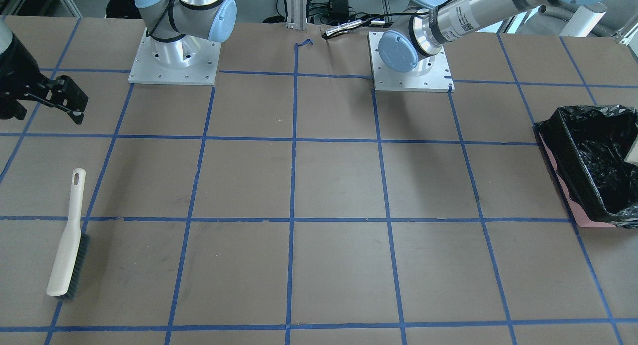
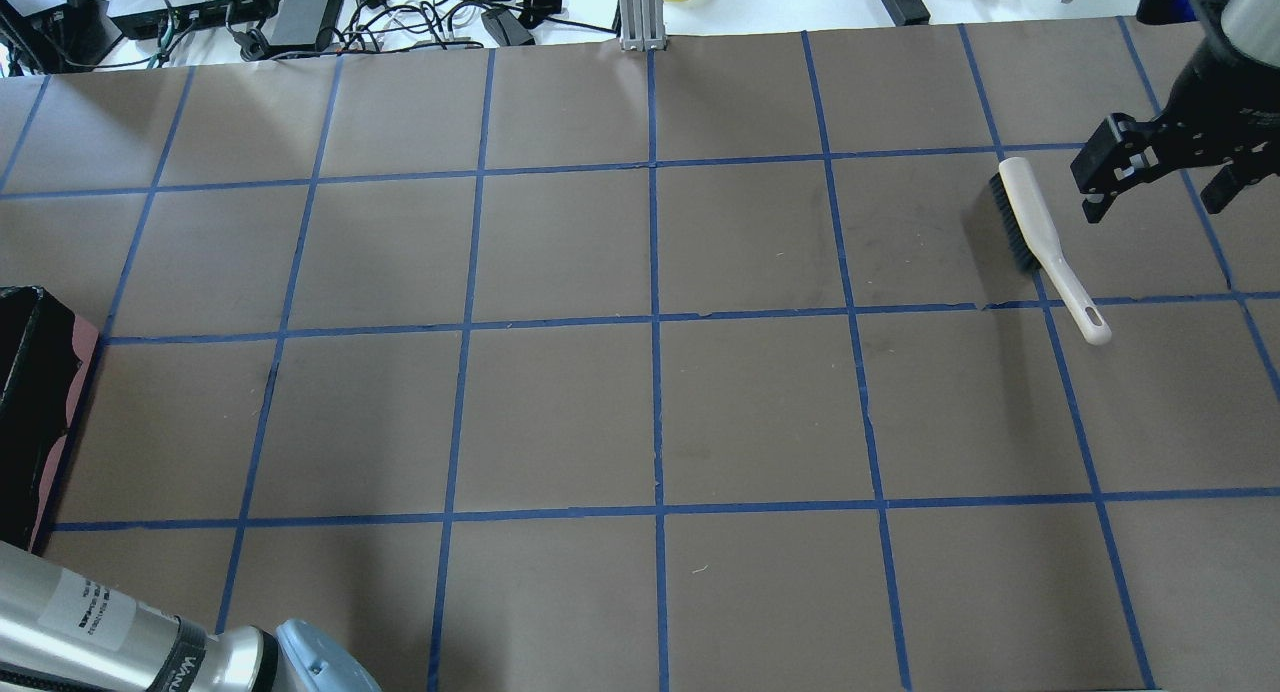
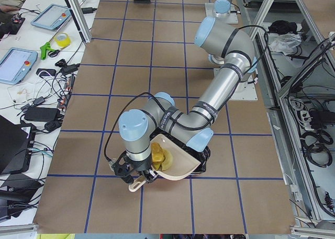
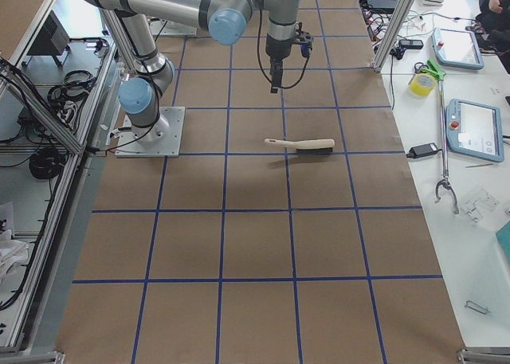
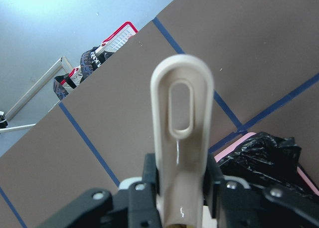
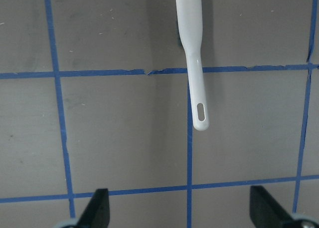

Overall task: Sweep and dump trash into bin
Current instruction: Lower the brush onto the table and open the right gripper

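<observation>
My left gripper (image 5: 179, 193) is shut on the handle of the beige dustpan (image 3: 180, 163) and holds it tilted above the bin (image 1: 593, 160), a pink container lined with a black bag. In the exterior left view the pan holds trash: an orange-brown lump (image 3: 155, 152) and a yellowish piece (image 3: 167, 158). The cream crescent does not show clearly. The bin also shows at the overhead view's left edge (image 2: 30, 412) and below the handle in the left wrist view (image 5: 264, 153). My right gripper (image 2: 1152, 209) is open and empty, above the table beside the brush (image 2: 1040, 237).
The beige brush with dark bristles lies flat on the brown paper (image 1: 67, 240), its handle end below my right wrist camera (image 6: 195, 83). Blue tape lines grid the table. Both arm bases (image 1: 174, 61) stand at the robot's edge. Cables and tablets (image 4: 474, 129) lie beyond the far edge.
</observation>
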Motion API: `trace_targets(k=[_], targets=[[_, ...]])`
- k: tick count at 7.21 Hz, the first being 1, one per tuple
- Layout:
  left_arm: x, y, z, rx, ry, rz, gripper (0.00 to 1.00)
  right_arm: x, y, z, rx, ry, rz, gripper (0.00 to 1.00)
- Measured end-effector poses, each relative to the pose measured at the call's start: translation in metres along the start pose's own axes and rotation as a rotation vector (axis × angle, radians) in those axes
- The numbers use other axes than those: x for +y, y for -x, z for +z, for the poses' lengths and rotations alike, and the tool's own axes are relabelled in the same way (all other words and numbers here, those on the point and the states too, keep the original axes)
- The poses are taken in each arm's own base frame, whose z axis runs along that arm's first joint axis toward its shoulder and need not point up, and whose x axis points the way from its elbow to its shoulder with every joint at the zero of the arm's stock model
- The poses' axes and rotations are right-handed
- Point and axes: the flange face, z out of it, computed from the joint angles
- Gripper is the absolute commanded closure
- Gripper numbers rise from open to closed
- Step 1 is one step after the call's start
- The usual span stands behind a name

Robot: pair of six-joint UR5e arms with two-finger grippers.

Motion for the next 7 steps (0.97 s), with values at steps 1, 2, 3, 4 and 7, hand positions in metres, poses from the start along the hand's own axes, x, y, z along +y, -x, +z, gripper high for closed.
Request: trace_targets(k=[1, 2, 3, 4, 7], targets=[[-0.002, -0.005, -0.003, -0.005, -0.02, 0.019, 1.0, 0.014, 0.023, -0.015, -0.003, -0.012, 0.005, 0.0], [-0.003, -0.007, -0.006, -0.014, -0.031, 0.039, 1.0, 0.027, 0.047, -0.028, -0.002, -0.028, 0.004, 0.0], [-0.002, -0.01, -0.01, -0.021, -0.036, 0.068, 1.0, 0.04, 0.066, -0.042, -0.001, -0.05, 0.0, 0.0], [0.001, -0.015, -0.014, -0.023, -0.037, 0.092, 1.0, 0.05, 0.081, -0.052, -0.002, -0.068, -0.001, 0.0], [0.011, -0.02, -0.027, -0.047, -0.077, 0.118, 1.0, 0.067, 0.123, -0.06, -0.038, -0.078, 0.008, 0.0]])
